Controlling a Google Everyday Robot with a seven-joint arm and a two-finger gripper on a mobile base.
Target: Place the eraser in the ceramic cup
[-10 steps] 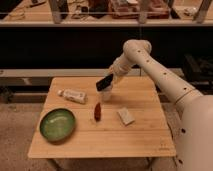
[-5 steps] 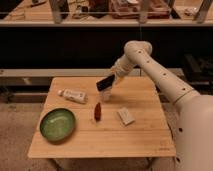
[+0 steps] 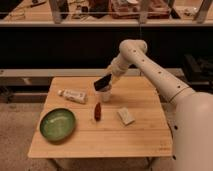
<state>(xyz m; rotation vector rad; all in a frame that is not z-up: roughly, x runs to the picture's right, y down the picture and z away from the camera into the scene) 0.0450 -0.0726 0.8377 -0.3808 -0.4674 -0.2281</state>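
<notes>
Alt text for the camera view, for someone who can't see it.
A white robot arm reaches over a wooden table, its dark gripper just above a white cup. Also on the table: a green bowl, a white tube, a reddish object and a pale block.

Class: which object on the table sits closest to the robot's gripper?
The white cup, right under the gripper. The tube, red piece, pale block and green bowl lie farther away.
</notes>
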